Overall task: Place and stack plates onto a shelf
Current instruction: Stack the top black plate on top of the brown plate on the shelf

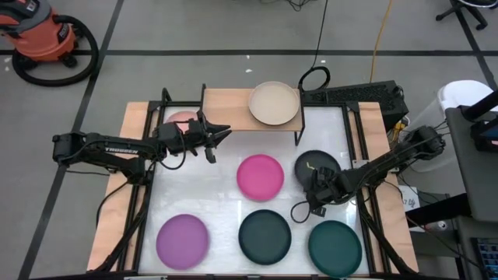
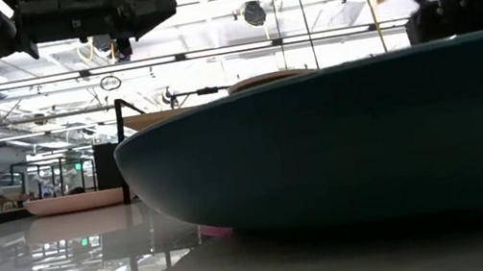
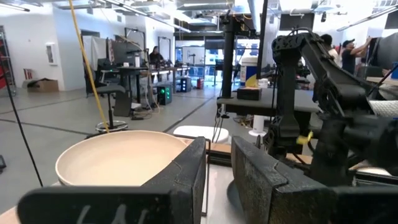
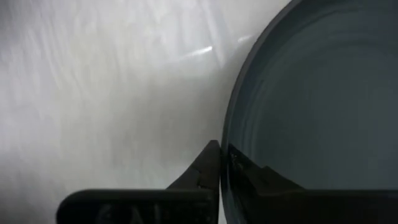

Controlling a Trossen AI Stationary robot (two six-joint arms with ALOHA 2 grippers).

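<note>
- At the far left of your table, the left gripper (image 1: pixel 219 138) hangs above the surface just in front of the shelf (image 1: pixel 229 109), its fingers (image 3: pixel 186 180) parted and holding nothing.
- Behind that gripper you have the salmon plate (image 1: pixel 180 118), partly hidden by the arm; it seems to lie on the table beside the shelf's left end, though you cannot be sure.
- Along the near edge, the purple plate (image 1: pixel 183 239) lies untouched at the left corner.
- On the shelf top itself, only the beige plate (image 1: pixel 274 103) is placed, at the right end.
- Mid-table, the magenta plate (image 1: pixel 260 176) and, nearer you, the dark plate (image 1: pixel 264 236) both wait on the white surface.
- Further right, the right gripper (image 1: pixel 317 189) is low at the near rim of the black plate (image 1: pixel 315 163); its wrist view shows its fingers (image 4: pixel 208 168) straddling a dark rim, apparently pinching it.
- At the near right corner, the green plate (image 1: pixel 334 247) lies flat.
- By your count, judge one plate shelved and six left; an eighth does not show.
</note>
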